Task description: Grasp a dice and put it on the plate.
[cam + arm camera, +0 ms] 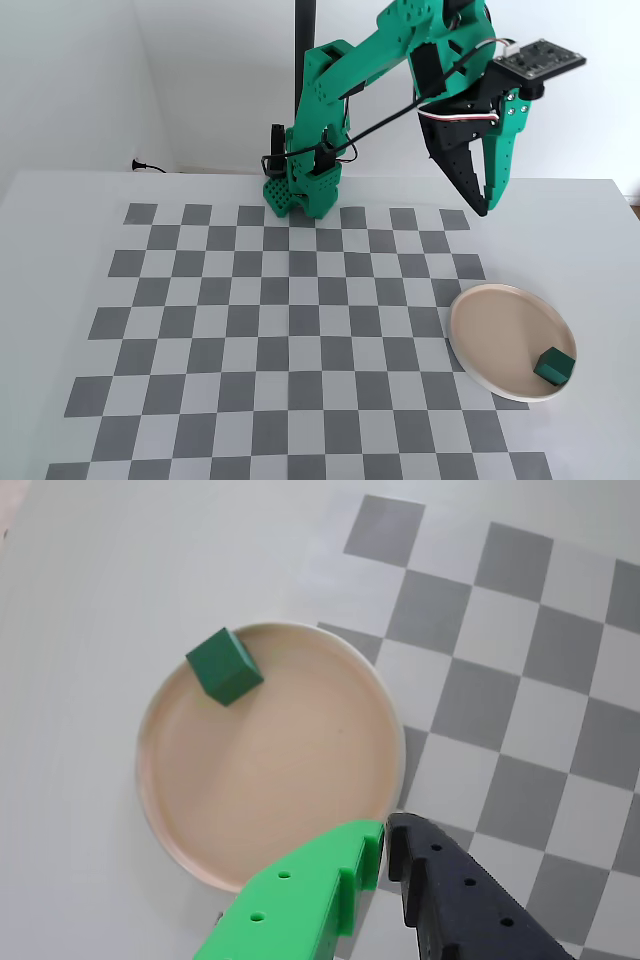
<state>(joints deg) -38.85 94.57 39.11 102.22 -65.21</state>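
The dark green dice (225, 666) (553, 366) rests on the pale beige plate (300, 780) (500, 330), close to its rim. In the fixed view the dice lies at the plate's near right side. My gripper (385, 830) (486, 208) hangs high above the board, behind the plate in the fixed view, well clear of the dice. Its green finger and black finger meet at the tips with nothing between them. It is shut and empty.
The plate sits at the right edge of the grey and white checkerboard (290, 330), half on plain white table. The green arm's base (305, 185) stands at the back middle. A dark pole (305, 30) rises behind it.
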